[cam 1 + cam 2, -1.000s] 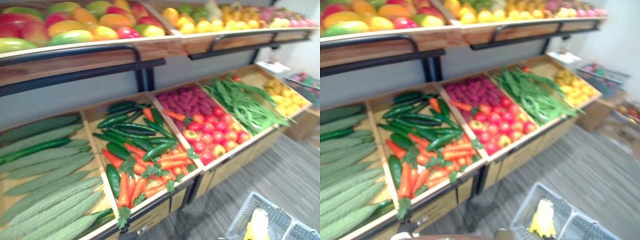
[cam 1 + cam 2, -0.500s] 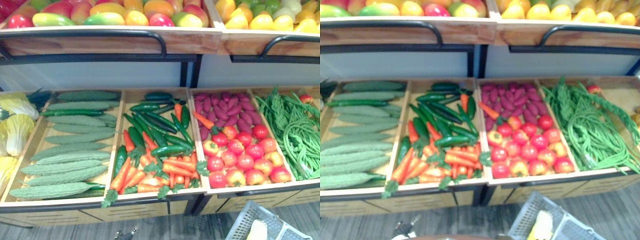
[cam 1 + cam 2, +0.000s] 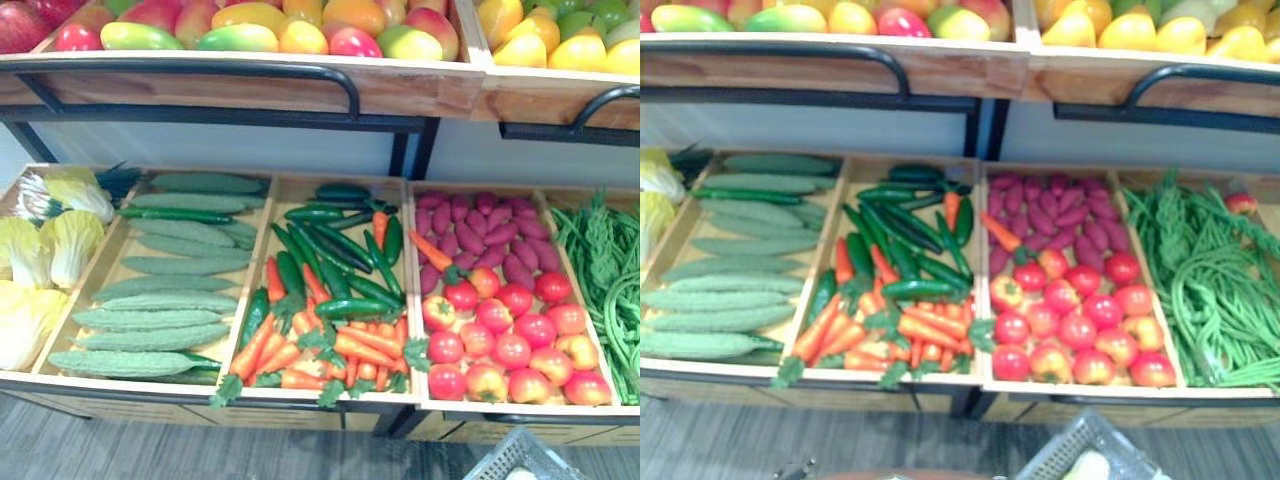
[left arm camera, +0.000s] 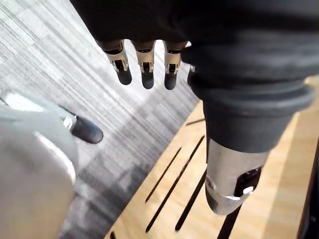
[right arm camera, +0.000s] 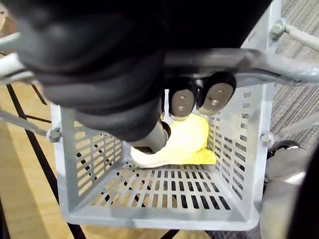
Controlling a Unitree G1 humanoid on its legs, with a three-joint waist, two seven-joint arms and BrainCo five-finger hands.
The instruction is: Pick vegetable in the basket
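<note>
A grey plastic basket point(image 5: 149, 199) hangs from my right hand point(image 5: 182, 102), whose fingers are curled round its metal handle point(image 5: 249, 62). A pale yellow cabbage point(image 5: 182, 144) lies on the basket's floor. In the eye views a corner of the basket point(image 3: 1080, 460) shows at the bottom edge, below the stall. The stall's lower bins hold bitter gourds and cucumbers point(image 3: 160, 300), carrots with dark green peppers point(image 3: 320, 300), and tomatoes with purple sweet potatoes point(image 3: 500, 320). My left hand point(image 4: 147, 64) hangs beside the stall's wooden front, fingers relaxed and holding nothing.
Cabbages point(image 3: 40, 270) fill the far left bin and green beans point(image 3: 1210, 280) the far right one. An upper shelf point(image 3: 250, 85) of mangoes and other fruit, with a black rail, overhangs the bins' back. Grey striped floor point(image 3: 120, 450) runs along the stall's front.
The camera has swung left and squared up to the stall: the cabbages have come into view on the left, the beans have slid right, and the basket sits lower in view.
</note>
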